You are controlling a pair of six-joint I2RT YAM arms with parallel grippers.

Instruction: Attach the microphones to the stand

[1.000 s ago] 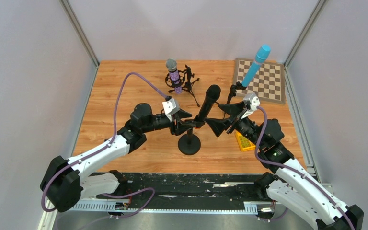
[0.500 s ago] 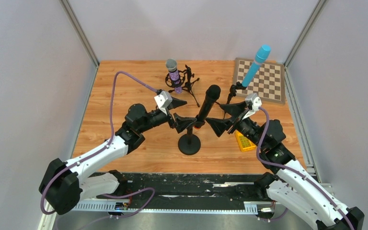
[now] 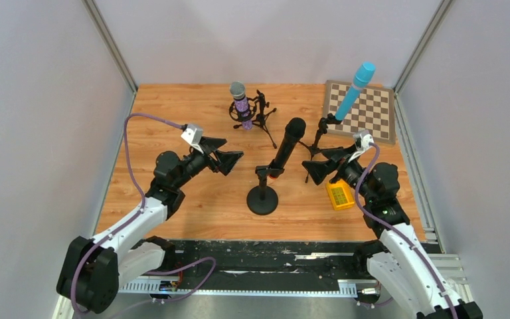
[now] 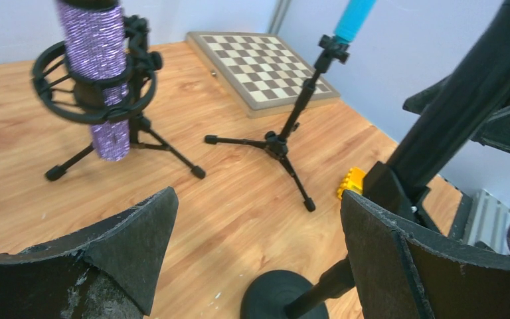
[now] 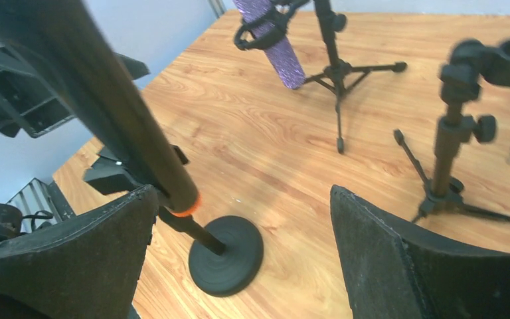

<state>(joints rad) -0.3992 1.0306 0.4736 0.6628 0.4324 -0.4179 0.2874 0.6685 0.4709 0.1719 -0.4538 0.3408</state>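
Note:
The black microphone (image 3: 287, 143) leans in the clip of a round-base stand (image 3: 262, 199) at mid-table, its orange end ring (image 5: 186, 207) just below the clip. A glittery purple microphone (image 3: 241, 105) sits in a shock-mount tripod at the back. The light-blue microphone (image 3: 355, 90) is clipped on a thin tripod stand (image 3: 319, 136). My left gripper (image 3: 234, 154) hangs open left of the black microphone, apart from it. My right gripper (image 3: 313, 166) is open to its right, touching nothing. The left wrist view has the black microphone (image 4: 468, 106) beside the right finger (image 4: 398, 266).
A chessboard (image 3: 365, 109) lies at the back right. A yellow brick (image 3: 339, 195) sits on the wood under my right arm. The tripod legs (image 4: 292, 126) spread between the two rear stands. Grey walls close in left, right and back.
My left gripper let go near the black microphone's stand clip, opened wide and drew back to the left. My right gripper, open throughout, pulled away to the right. The black microphone stays in its stand.

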